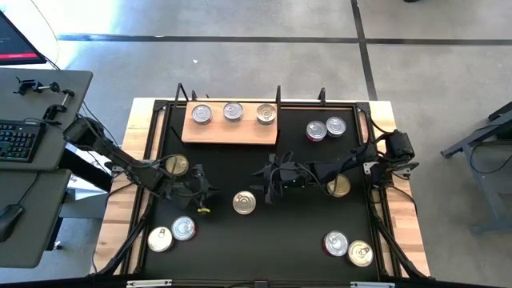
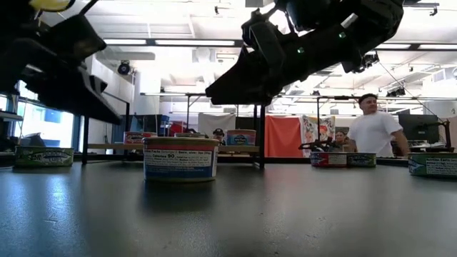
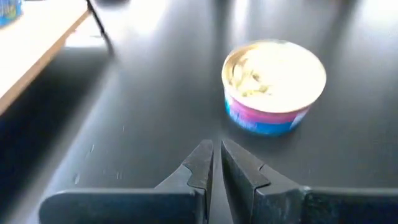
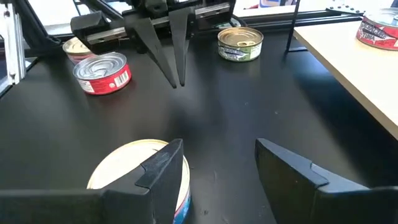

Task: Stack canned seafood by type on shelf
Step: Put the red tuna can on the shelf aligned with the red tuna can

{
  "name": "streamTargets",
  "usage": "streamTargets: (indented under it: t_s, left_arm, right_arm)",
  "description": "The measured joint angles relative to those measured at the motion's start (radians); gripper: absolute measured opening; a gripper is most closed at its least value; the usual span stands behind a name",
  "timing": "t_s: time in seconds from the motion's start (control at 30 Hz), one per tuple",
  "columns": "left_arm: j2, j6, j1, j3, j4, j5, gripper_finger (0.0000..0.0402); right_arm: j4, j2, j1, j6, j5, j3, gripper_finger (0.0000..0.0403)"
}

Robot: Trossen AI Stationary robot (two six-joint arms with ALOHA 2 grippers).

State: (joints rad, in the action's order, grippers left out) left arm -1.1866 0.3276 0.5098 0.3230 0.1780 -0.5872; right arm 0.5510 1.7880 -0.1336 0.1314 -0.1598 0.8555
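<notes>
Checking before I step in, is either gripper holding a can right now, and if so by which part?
Nothing is held. The left gripper is shut on nothing, short of the centre can. The right gripper is open, with that can beside one finger, not between them.

In the low view, the small flat tins standing on the light wooden shelf sit partly behind the nearer blue-labelled round tin, their labels too small to read. The right wrist view's lower edge cuts off a gold-lidded tin, and its right edge clips a red-labelled tin.
</notes>
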Motion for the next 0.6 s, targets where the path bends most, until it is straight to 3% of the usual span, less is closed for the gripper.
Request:
streamTargets:
  t_s: [0.3, 0.6]
  left_arm:
    - [0.0, -0.051, 0.0, -0.006, 0.054, -0.001, 0.0023]
    - [0.0, -0.072, 0.0, -0.006, 0.06, -0.001, 0.0023]
  right_arm:
    - [0.0, 0.0, 0.001, 0.0, -0.096, 0.0, 0.0192]
    - [0.001, 0.0, 0.002, 0.024, -0.096, 0.0, 0.0192]
